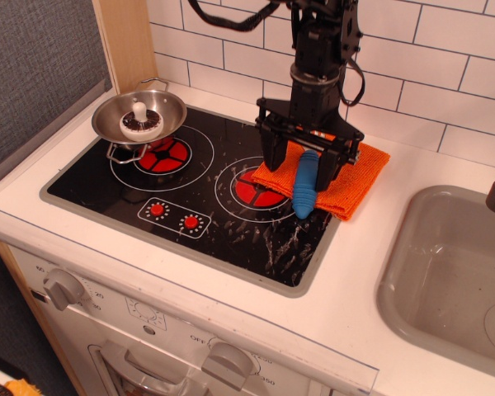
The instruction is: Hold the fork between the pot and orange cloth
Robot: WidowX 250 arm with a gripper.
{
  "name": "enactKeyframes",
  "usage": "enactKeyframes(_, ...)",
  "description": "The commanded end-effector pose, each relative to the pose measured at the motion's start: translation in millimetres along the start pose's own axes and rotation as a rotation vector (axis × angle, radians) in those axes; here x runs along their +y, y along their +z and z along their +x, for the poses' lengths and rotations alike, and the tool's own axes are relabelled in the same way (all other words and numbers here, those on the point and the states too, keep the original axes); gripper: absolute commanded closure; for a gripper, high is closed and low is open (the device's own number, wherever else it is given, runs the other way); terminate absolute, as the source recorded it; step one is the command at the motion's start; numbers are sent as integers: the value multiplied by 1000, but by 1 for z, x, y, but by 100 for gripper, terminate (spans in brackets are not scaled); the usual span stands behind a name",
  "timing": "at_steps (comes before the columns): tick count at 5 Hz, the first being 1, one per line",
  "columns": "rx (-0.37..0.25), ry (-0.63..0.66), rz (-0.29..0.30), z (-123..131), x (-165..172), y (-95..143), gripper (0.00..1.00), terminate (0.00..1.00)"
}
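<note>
Reach step: gripper (301, 159) jaws apart, straddling fork (304, 184) on orange cloth (346, 177). Next: drop, clamp handle, carry toward pot (140, 116).

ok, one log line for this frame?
tool: open, straddling fork | fork: lying on orange cloth, ungrasped | pot: left burner

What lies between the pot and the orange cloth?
Only bare black stovetop with its red burner rings separates the pot from the orange cloth.
</note>
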State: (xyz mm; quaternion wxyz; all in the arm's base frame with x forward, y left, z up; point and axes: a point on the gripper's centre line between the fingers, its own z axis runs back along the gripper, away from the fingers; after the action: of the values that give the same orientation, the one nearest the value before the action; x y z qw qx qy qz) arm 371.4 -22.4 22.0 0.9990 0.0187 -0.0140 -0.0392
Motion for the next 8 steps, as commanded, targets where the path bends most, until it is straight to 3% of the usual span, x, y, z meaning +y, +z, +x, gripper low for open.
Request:
enactKeyframes(1, -51, -20, 11, 7, -2, 18, 100, 0)
enactKeyframes(4, -64, -27, 23, 7, -4, 26, 100, 0)
enactKeyframes(5, -59, -42, 21, 7, -6, 24, 0, 0)
enactKeyframes(8, -53, -41, 22, 6, -6, 21, 0, 0)
